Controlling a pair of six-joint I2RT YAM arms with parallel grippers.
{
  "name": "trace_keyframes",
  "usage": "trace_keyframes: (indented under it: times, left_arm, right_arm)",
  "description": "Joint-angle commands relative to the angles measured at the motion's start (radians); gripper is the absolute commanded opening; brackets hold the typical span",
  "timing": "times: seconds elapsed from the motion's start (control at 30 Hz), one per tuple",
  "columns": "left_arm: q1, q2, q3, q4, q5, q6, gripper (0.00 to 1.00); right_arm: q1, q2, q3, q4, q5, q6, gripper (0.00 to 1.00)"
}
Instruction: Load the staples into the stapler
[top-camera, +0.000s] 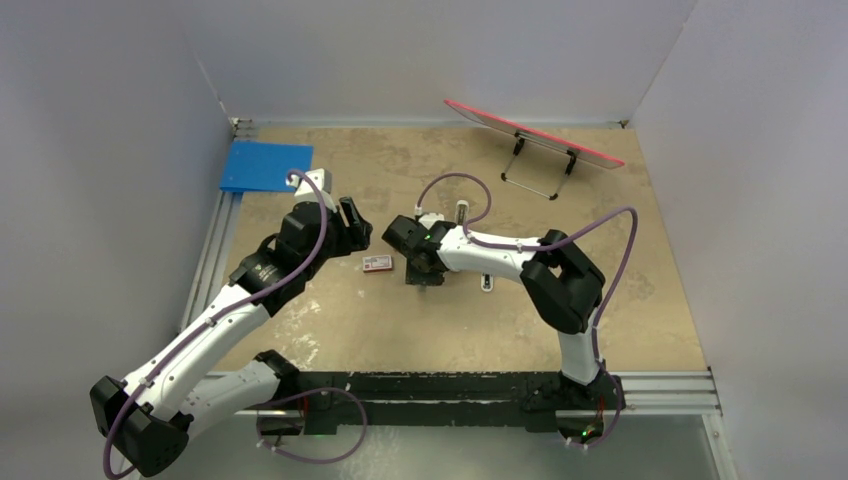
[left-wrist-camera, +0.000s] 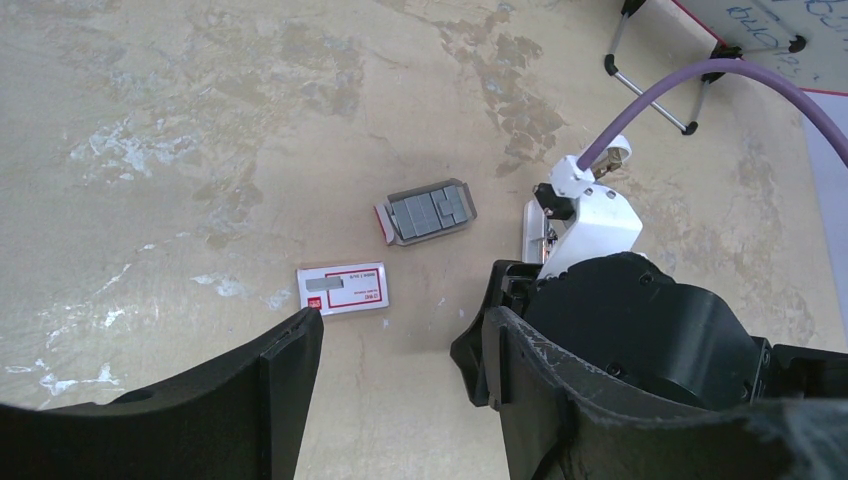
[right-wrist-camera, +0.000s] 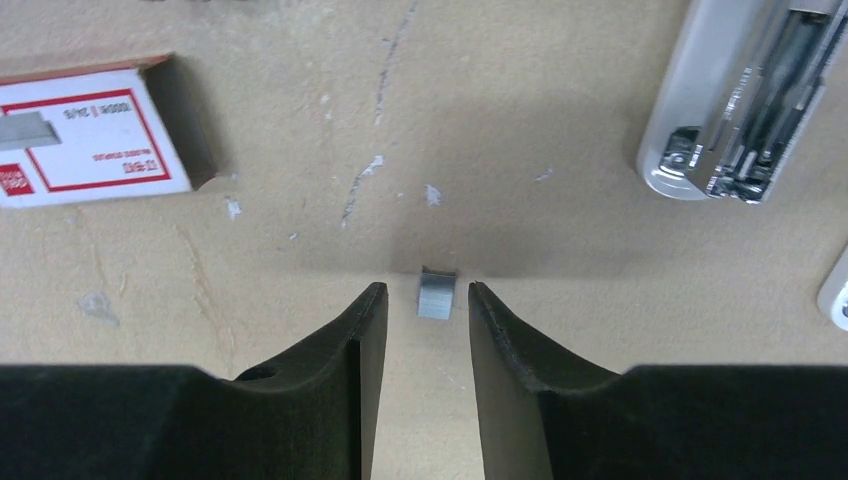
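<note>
Our right pincer (right-wrist-camera: 427, 300) stands released, its tips narrowly flanking a short strip of staples (right-wrist-camera: 436, 293) that rests on the table (right-wrist-camera: 560, 260), with slim gaps either side. Ahead to its right the stapler (right-wrist-camera: 740, 100) lies opened. Ahead left is the red-and-white box (right-wrist-camera: 90, 135), with bare table between. Our left pincer (left-wrist-camera: 400, 322) gapes wide, grasping nothing.

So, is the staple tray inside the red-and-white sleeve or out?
Out. The tray of grey staples lies apart from the sleeve, and in the right wrist view the sleeve's open end looks empty.
</note>
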Motion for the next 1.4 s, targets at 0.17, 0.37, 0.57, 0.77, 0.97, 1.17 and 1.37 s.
trace_keyframes:
  times: [0.17,0.37,0.57,0.77,0.97,1.17,1.37]
  left_arm:
    - [0.008,-0.019,-0.005,0.025,-0.01,-0.011,0.6]
    - [0.008,-0.02,-0.005,0.026,-0.009,-0.01,0.6]
    - [0.009,-0.015,-0.008,0.028,-0.008,-0.011,0.6]
    - [0.009,-0.016,-0.008,0.029,-0.009,-0.011,0.6]
    - [0.009,-0.012,-0.007,0.029,-0.003,-0.013,0.6]
    - [0.009,0.009,0.016,0.026,-0.001,0.001,0.6]
    - [0.009,0.007,0.011,0.032,0.029,-0.003,0.6]
  right_arm:
    - [0.002,0.014,0.026,-0.038,0.065,0.09,0.36]
    - [-0.005,0.031,0.016,-0.017,0.052,0.09,0.31]
    - [-0.009,0.034,0.018,-0.027,0.056,0.087,0.26]
    - [-0.009,0.03,0.014,-0.032,0.058,0.074,0.2]
    - [-0.01,0.003,0.013,-0.006,0.094,0.052,0.16]
    - [-0.058,-0.099,0.01,0.022,0.209,0.046,0.16]
    - [-0.154,-0.209,-0.061,0.081,0.286,0.013,0.17]
